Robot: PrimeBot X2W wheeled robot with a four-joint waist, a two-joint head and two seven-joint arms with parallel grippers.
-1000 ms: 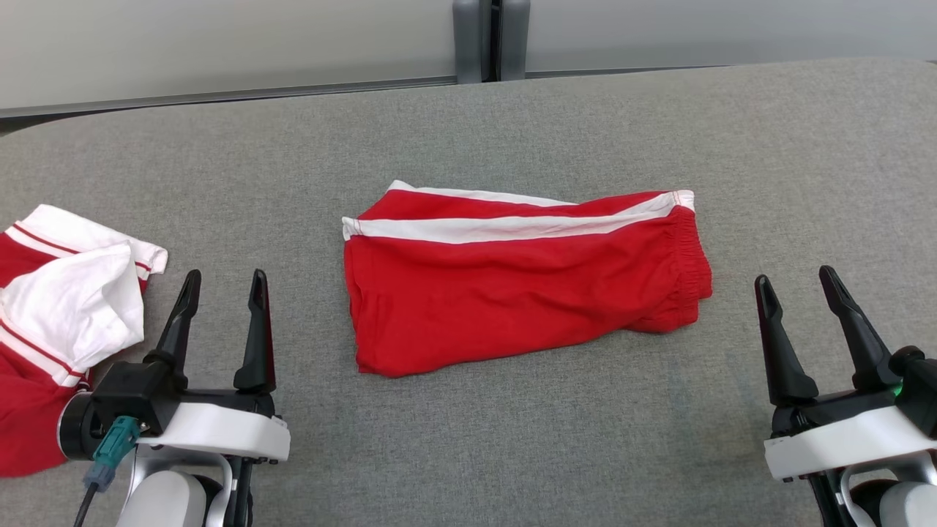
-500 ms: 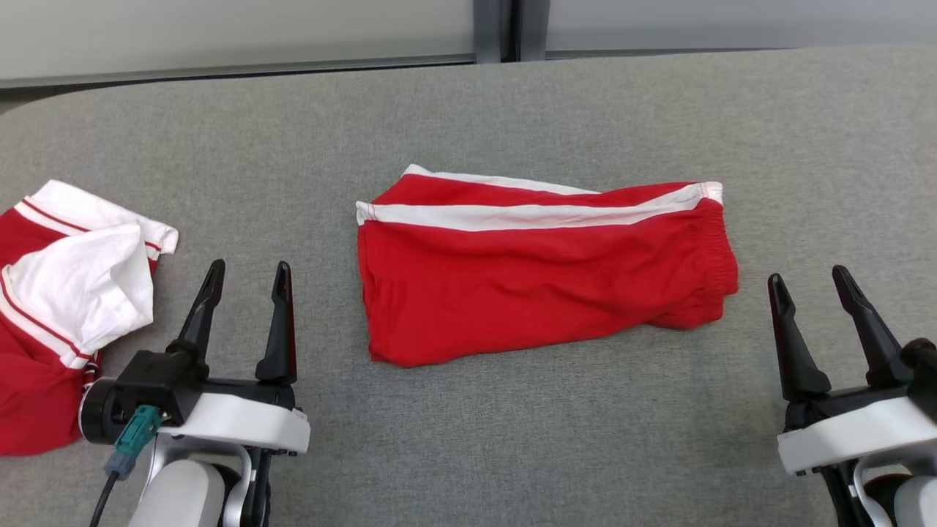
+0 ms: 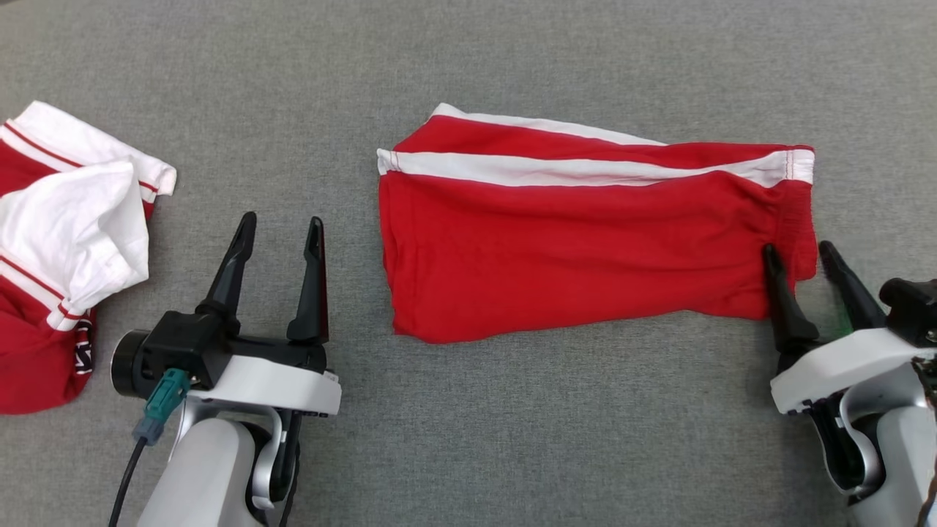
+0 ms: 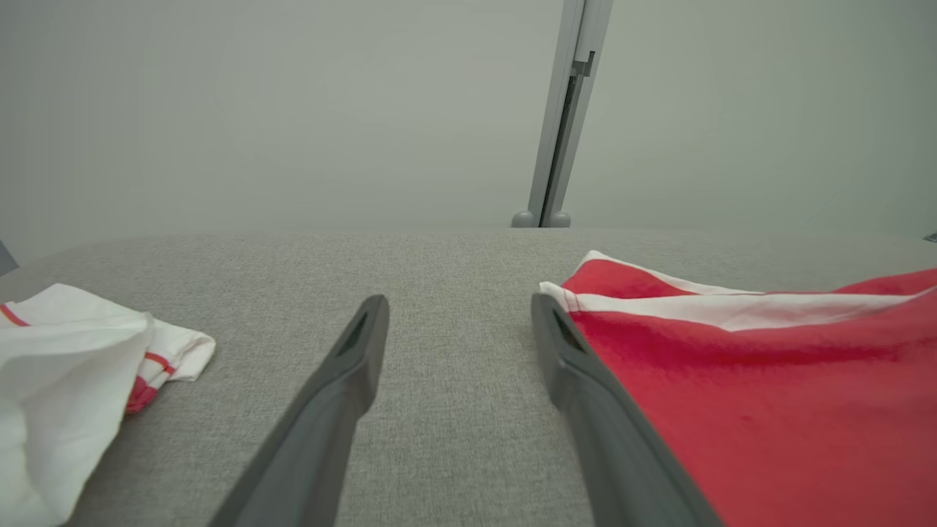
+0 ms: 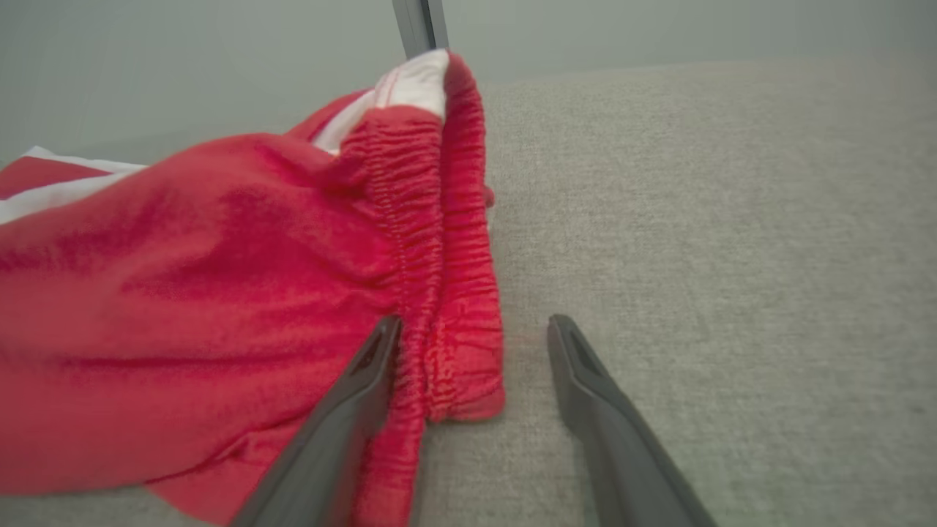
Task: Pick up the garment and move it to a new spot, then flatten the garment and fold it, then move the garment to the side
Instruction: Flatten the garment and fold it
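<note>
1. The right gripper (image 3: 796, 247), jaws wide and holding nothing, has closed in on the red shorts (image 3: 571, 241); one finger now overlaps the near corner of their waistband end.
2. The left gripper (image 3: 282, 218), equally wide and empty, has drawn up just beside the shorts' hem end.
3. The shorts lie folded on the grey table (image 3: 512, 410), with a second red-and-white garment (image 3: 66, 241) well to their left. The move to the side looks next.

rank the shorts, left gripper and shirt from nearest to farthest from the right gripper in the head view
1. shorts: waistband end right at the right gripper fingertips.
2. left gripper: past the shorts, lower left.
3. shirt: farthest, at the far left.
</note>
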